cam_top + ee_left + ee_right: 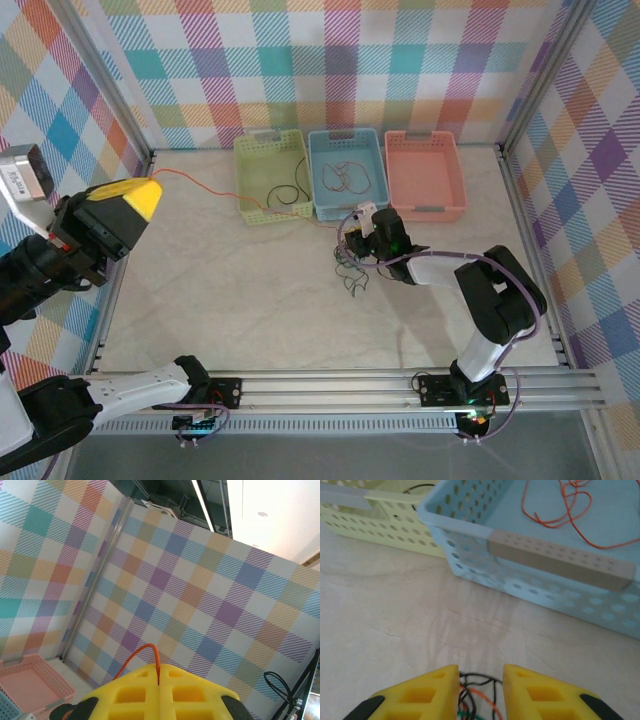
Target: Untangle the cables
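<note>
Three baskets (270, 138) stand abreast at the table's (250, 290) far end. One cable (345, 178) lies in the middle basket (345, 135); tangled cables (352, 272) lie on the table just before it.

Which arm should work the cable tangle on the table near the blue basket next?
Probably right. The right gripper hangs over the tangle, jaws apart around the strands. The left gripper is raised far left, shut on an orange cable.

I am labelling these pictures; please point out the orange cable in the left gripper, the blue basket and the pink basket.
orange cable (158, 665): left wrist view, upright stretch below its loop.
blue basket (560, 560): right wrist view, grey handle on near wall.
pink basket (425, 175): top external view, its bare floor.
</note>
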